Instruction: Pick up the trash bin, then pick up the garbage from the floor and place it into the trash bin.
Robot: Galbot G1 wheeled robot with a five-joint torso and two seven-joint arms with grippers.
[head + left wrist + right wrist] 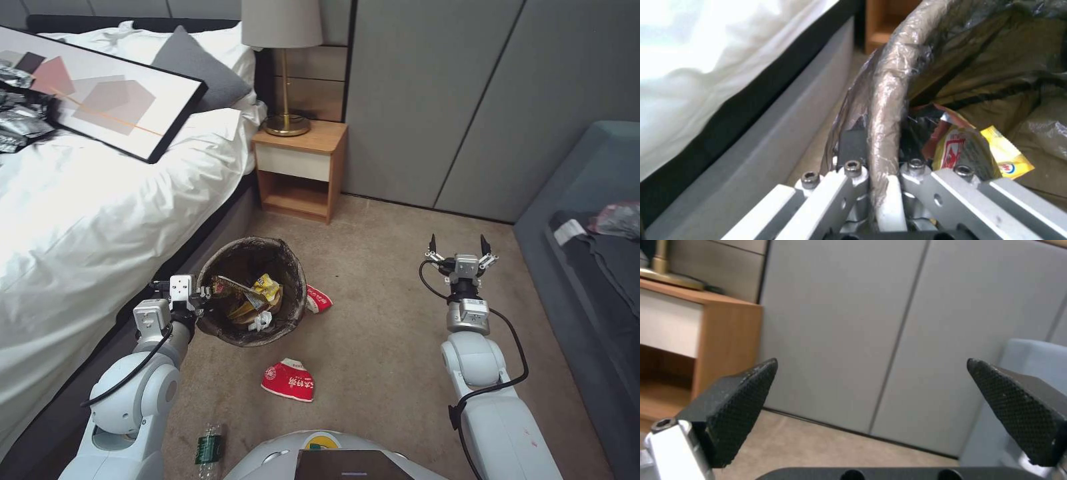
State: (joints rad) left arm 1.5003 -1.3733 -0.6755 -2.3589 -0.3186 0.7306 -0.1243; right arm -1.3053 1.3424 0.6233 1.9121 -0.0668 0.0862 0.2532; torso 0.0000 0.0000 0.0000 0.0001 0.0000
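The trash bin (253,293), lined with a dark bag over its rim, hangs tilted just above the carpet beside the bed. My left gripper (200,292) is shut on its rim (882,110), one finger inside and one outside. Yellow wrappers (257,297) and white tissue lie inside; a yellow wrapper (978,150) shows close in the left wrist view. On the floor lie a red-and-white crushed noodle bowl (289,381), a second red-and-white piece (318,299) against the bin's right side, and a clear bottle with green label (209,450). My right gripper (459,245) is open in mid-air over the carpet, nothing between its fingers (735,406).
The bed (100,220) with its dark frame runs along the left, close to the bin. A wooden nightstand (301,170) with a lamp stands behind. A grey sofa (587,267) lines the right. Open carpet lies between the arms.
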